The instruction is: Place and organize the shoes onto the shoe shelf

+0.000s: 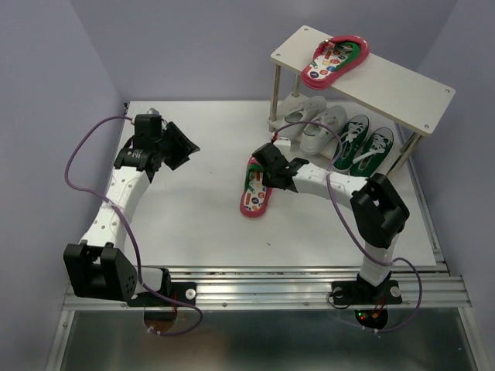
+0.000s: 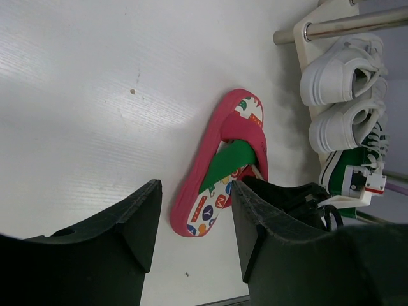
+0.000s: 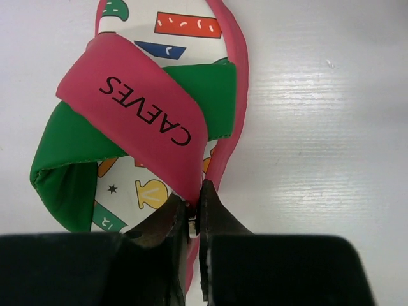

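The shoe shelf [image 1: 402,89] stands at the far right of the table [image 1: 193,209]. One flip-flop [image 1: 334,60] lies on top of it. On the tier below, two plain sneakers [image 1: 315,124] sit left of two lace-up sneakers [image 1: 363,143]. The second flip-flop [image 1: 254,197] lies on the table, before the shelf's left end.

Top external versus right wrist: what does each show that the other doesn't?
Only top external: the shelf with one flip-flop on its upper board, white sneakers and green sneakers below, and the left tool open. Only right wrist: the lettering CAEVES on the pink strap, and the right tool pinched shut on that strap's end. Both: the other flip-flop lying on the white table.
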`<state>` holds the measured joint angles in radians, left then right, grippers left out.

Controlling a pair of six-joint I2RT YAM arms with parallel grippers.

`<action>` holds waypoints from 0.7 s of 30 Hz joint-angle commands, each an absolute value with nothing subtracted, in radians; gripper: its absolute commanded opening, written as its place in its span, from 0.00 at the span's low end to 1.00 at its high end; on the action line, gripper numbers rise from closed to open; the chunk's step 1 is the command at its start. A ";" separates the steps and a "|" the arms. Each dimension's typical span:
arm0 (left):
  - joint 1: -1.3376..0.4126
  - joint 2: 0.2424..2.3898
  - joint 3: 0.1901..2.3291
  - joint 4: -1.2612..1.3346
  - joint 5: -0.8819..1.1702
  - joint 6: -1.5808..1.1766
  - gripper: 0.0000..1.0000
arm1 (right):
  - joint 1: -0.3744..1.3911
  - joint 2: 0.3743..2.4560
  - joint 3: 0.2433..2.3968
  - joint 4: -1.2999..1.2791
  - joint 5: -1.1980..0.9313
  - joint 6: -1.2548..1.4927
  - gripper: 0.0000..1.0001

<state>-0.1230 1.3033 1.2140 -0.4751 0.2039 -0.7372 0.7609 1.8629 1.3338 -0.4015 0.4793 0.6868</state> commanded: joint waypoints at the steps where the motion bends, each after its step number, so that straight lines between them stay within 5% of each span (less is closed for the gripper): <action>1: -0.121 1.270 1.193 -0.425 0.230 -0.739 0.57 | 0.761 1.764 1.325 -0.319 0.428 0.652 0.01; 11: -0.121 1.293 1.198 -0.408 0.226 -0.753 0.57 | 0.761 1.487 1.295 -0.354 0.226 0.453 0.01; 21: -0.121 1.331 1.216 -0.402 0.198 -0.779 0.57 | 0.761 1.345 1.480 -0.609 0.058 0.302 0.01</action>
<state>-0.1226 1.3186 1.2018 -0.4393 0.2054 -0.7681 0.7589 1.3865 1.3830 -0.5583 0.1371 0.3660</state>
